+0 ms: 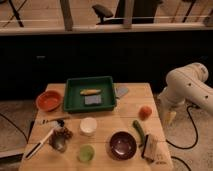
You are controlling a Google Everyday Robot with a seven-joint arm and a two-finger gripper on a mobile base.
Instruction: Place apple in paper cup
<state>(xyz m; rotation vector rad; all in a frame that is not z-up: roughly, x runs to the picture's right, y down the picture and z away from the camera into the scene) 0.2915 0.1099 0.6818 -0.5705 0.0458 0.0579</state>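
Hovering beyond the right edge of the table, the gripper, fingers apart and empty, faces the apple; a glancing touch could roll it off.

Wood table, speckled floor; dark wall behind w/ pale ledge, office chair beyond; dim light.

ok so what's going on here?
The robot arm is meant to put the apple into the paper cup, but nothing is picked up yet. The gripper hangs open and empty just off the table's right edge, beside the apple. The apple sits on the table near that edge. The cup stands upright near the middle, in front of the green tray.
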